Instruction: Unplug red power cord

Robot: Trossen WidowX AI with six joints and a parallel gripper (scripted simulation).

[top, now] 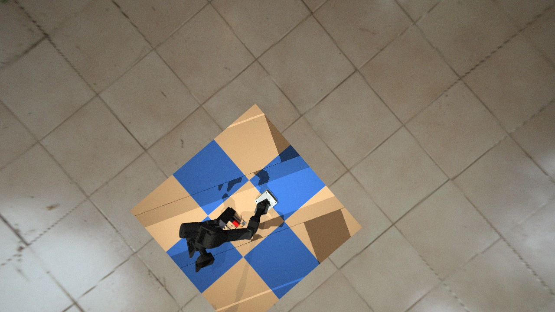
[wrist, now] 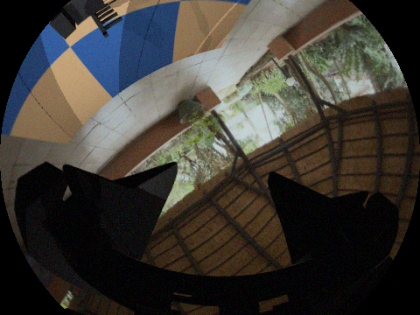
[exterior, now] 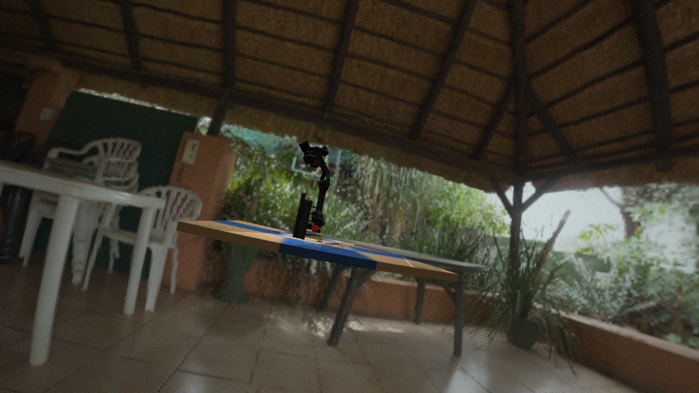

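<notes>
Because the arm stands raised almost straight up over the checkered table, the gripper is high in the air and looks out toward the thatched roof, well apart from everything on the table top. Its two fingers stand wide apart with only roof and garden visible between them, so it holds nothing. The red plug lies low beside the arm's base; in the wrist view it does not show, only a dark ribbed block, perhaps the power strip, but whether the plug sits inside a socket I cannot tell. I see no containers here.
</notes>
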